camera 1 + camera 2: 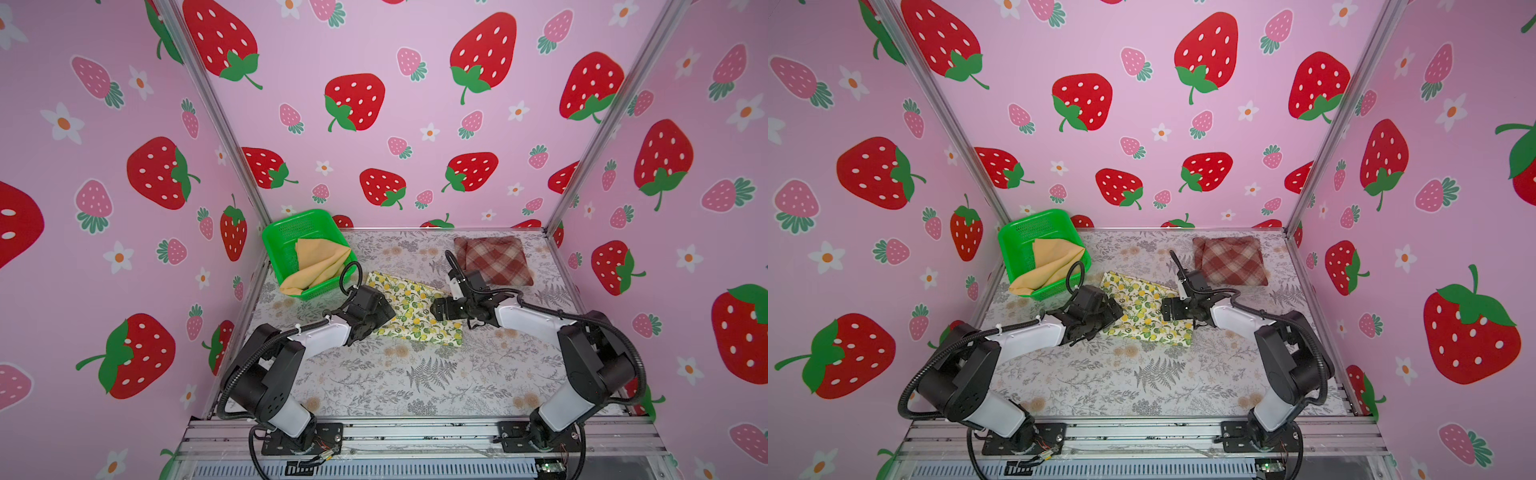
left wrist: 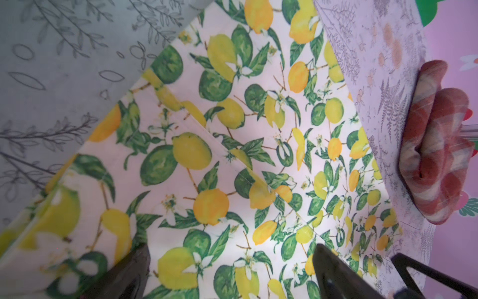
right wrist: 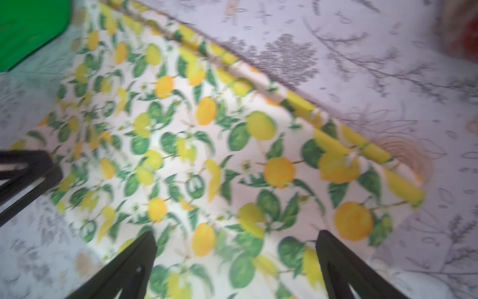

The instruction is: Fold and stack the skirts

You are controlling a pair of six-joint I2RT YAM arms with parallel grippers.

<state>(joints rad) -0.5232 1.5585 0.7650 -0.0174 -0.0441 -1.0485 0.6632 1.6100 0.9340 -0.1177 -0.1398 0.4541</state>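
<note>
The lemon-print skirt (image 1: pixel 415 313) (image 1: pixel 1144 311) lies folded flat at the table's middle. My left gripper (image 1: pixel 388 315) (image 1: pixel 1118 314) hovers open over its left edge, and my right gripper (image 1: pixel 434 309) (image 1: pixel 1165 308) is open over its right edge. In the left wrist view the gripper (image 2: pixel 231 248) spans bare lemon cloth (image 2: pixel 232 145); the right wrist view, blurred, shows the same for its gripper (image 3: pixel 236 235) and the cloth (image 3: pixel 207 145). The plaid skirt (image 1: pixel 492 259) (image 1: pixel 1229 259) (image 2: pixel 437 145) lies folded at the back right. The mustard skirt (image 1: pixel 318 262) (image 1: pixel 1052 262) hangs out of the basket.
A green perforated basket (image 1: pixel 291 222) (image 1: pixel 1025 222) (image 3: pixel 31 26) stands at the back left corner, close behind my left arm. Strawberry-print walls close in the back and both sides. The fern-print table cloth (image 1: pixel 415 382) runs to the metal front rail.
</note>
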